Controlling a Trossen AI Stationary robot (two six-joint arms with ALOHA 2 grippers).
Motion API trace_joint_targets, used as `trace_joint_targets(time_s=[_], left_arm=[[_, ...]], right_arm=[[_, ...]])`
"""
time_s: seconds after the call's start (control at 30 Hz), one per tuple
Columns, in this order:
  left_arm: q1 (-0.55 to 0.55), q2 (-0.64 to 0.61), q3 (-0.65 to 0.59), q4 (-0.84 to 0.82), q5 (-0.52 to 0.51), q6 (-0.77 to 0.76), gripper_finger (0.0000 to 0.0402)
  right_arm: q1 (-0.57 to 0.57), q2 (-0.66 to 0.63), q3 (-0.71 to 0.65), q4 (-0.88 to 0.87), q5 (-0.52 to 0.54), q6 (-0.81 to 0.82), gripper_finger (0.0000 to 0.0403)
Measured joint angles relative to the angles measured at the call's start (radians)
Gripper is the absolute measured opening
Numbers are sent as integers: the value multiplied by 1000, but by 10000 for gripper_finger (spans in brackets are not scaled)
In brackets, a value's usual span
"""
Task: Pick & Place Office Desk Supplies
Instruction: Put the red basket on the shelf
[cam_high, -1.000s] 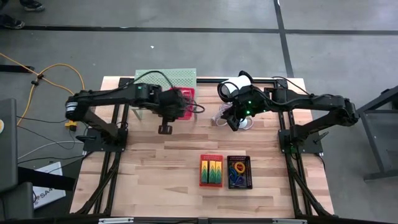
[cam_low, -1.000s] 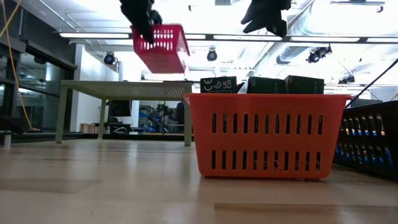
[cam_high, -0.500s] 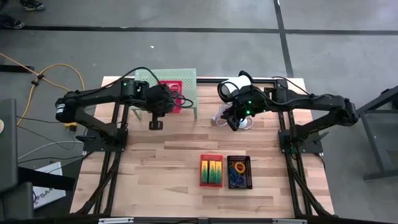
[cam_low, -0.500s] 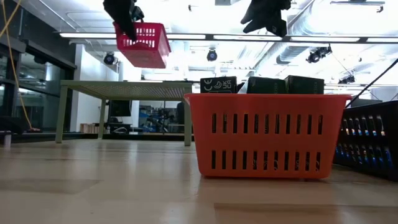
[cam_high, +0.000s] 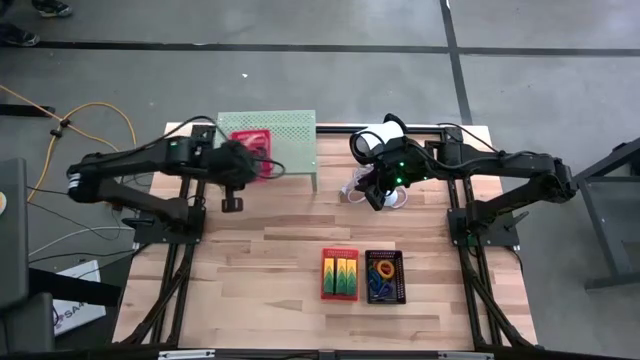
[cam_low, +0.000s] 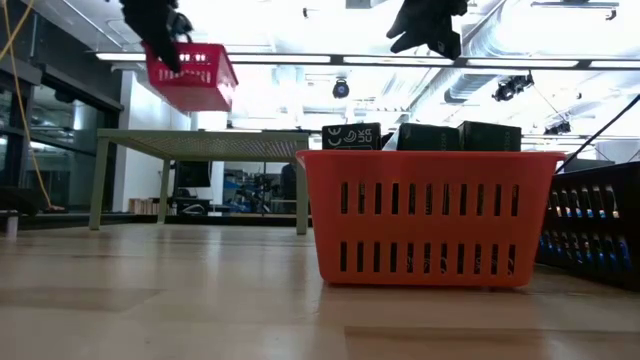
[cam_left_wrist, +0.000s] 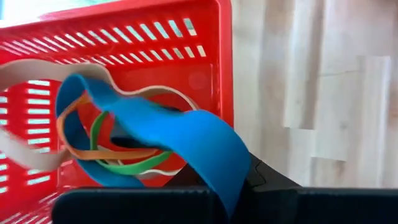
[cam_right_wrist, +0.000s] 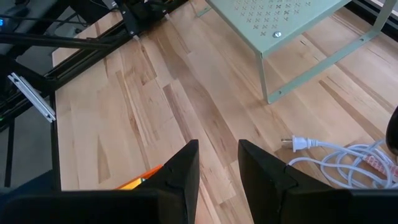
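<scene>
While my left gripper hangs clamped on the pink basket at upper left of frame, my right gripper hovers part-open, empty.

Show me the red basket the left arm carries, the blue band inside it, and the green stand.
red basket (cam_high: 250, 145), high view, far rim.
blue band (cam_left_wrist: 186, 140), left wrist view, wide middle of the loop.
green stand (cam_high: 290, 128), high view, perforated top.

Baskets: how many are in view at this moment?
3. A red basket of rubber bands hangs from the left gripper over the green stand; an orange basket and a black basket sit side by side on the table.
</scene>
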Motion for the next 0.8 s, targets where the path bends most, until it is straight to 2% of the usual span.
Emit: trace_joint_targets(time_s=[0.1, 0.2, 0.37, 0.8], left_arm=[[3, -59, -18, -2, -47, 11, 1], [35, -92, -26, -15, -47, 40, 1], [147, -112, -27, -69, -37, 41, 1], [440, -112, -28, -103, 206, 321, 1]], right_arm=[[0, 0, 0, 1, 0, 0, 99], [0, 0, 0, 4, 0, 0, 99], [0, 0, 0, 4, 0, 0, 99], [0, 0, 0, 4, 0, 0, 99]])
